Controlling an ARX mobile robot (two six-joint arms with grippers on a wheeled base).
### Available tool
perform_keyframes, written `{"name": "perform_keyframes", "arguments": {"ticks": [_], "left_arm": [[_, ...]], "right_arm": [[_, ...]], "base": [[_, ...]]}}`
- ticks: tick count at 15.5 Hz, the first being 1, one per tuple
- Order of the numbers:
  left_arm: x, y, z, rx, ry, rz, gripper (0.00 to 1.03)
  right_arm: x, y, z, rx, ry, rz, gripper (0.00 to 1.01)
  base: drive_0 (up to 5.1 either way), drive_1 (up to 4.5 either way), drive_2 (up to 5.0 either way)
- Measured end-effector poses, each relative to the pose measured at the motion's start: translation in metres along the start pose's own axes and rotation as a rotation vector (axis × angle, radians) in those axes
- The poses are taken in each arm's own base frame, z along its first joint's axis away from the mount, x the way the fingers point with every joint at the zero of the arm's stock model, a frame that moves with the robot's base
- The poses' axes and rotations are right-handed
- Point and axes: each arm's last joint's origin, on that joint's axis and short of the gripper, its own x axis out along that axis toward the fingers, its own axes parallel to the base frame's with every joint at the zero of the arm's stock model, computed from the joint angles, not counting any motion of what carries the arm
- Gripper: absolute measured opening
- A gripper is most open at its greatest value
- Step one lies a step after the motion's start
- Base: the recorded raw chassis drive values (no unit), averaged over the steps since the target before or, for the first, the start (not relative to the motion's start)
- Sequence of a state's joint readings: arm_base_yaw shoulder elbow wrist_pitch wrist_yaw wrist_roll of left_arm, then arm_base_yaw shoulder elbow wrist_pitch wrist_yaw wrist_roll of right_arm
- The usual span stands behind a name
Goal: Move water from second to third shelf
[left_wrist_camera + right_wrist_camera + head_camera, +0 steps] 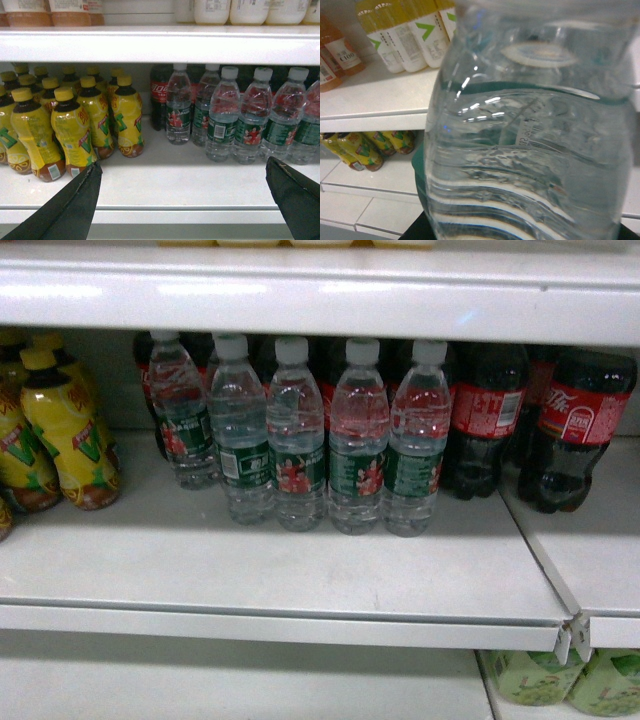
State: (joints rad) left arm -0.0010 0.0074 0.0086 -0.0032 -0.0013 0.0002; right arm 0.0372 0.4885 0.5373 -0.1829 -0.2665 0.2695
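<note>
Right claw's grip can't be told; a water bottle (530, 135) fills its camera. Left claw (182, 192) gapes wide, empty, in front of the shelf (165, 180).

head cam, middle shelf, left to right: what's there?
Yellow tea bottles → water bottles with green labels → cola bottles with red labels. More cola stands behind the water, so its place in the order is unclear. Neither gripper shows in this view.
</note>
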Motion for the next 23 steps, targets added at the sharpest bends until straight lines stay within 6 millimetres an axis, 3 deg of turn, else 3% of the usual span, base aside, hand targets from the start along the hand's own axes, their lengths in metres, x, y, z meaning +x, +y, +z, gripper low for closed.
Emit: {"name": "perform_keyframes", "arguments": {"ticks": [15, 23], "left_arm": [[0.0000, 0.0000, 0.0002, 0.000, -0.001, -0.001, 0.98], [0.0000, 0.0000, 0.0001, 0.000, 0.000, -0.001, 0.98]], "right_arm": [[-0.0005, 0.0007, 0.0019, -0.002, -0.006, 0.001, 0.41], [-0.0007, 0.0000, 0.0021, -0.001, -0.008, -0.007, 0.41]], "base": [[0.0, 0.00, 0.0], [-4.1, 2.13, 2.1]]}}
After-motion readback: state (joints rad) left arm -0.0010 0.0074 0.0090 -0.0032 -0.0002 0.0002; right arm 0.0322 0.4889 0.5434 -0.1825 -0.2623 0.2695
